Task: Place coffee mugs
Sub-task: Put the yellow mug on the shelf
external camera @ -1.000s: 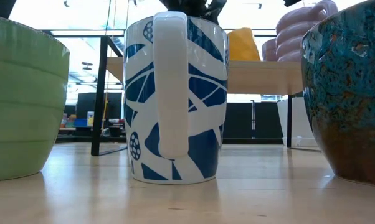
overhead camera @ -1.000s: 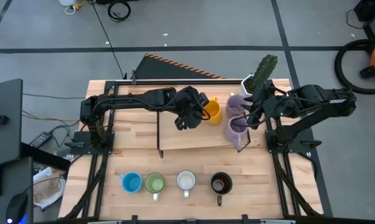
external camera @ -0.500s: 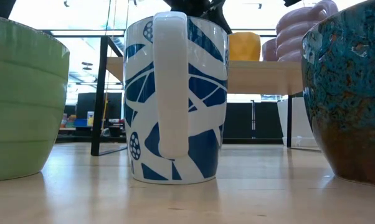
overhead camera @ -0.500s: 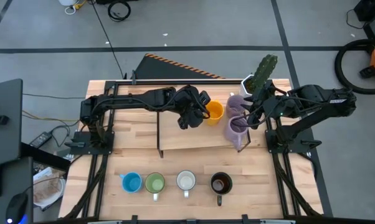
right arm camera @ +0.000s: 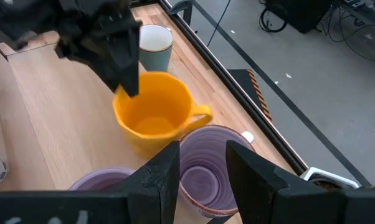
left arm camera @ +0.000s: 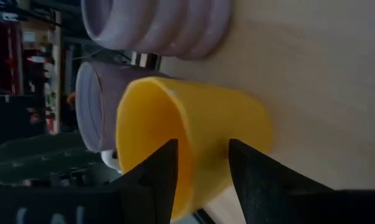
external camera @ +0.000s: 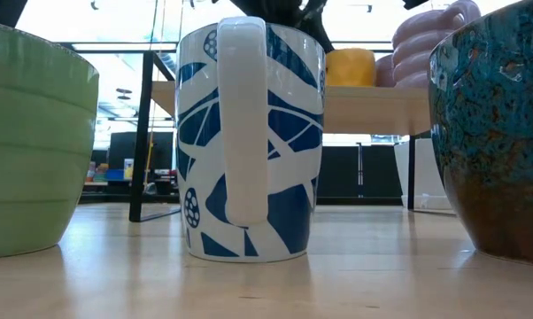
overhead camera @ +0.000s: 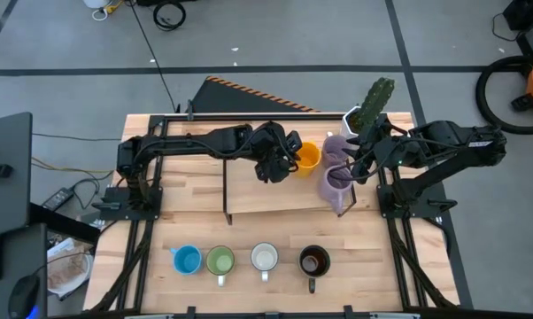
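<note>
The orange mug (overhead camera: 307,157) stands upright on a raised wooden shelf (overhead camera: 275,193), next to two lilac mugs (overhead camera: 336,146) (overhead camera: 335,182). My left gripper (overhead camera: 290,158) is part open astride its rim. My right gripper (overhead camera: 351,165) is open and hovers over a lilac mug (right arm camera: 203,169), whose rim shows between its fingers; I see no touch. Blue (overhead camera: 187,260), green (overhead camera: 220,260), white (overhead camera: 265,257) and dark brown (overhead camera: 313,260) mugs stand in a row near the table's near edge. Another white mug (right arm camera: 155,42) stands on the shelf beyond the orange one. My left gripper has let go of the orange mug, its fingers still astride the rim wall (left arm camera: 197,146) on the side facing the table's left, with the handle (right arm camera: 199,116) toward the table's back. One finger (left arm camera: 161,177) is inside the mug and one (left arm camera: 253,177) outside. The fingers come slanting down from the left. The mug stands upright on the shelf.
A white pot with a cactus (overhead camera: 371,106) stands at the table's far right corner, just behind my right arm. The shelf's left part (overhead camera: 244,190) lies bare. In the low view the patterned white mug (external camera: 249,142) hides much of the shelf.
My left gripper has moved toward the table's right, carrying the orange mug closer to the lilac mugs. The mug was tilted a second ago and now stands upright on the shelf. My right arm has kept still.
</note>
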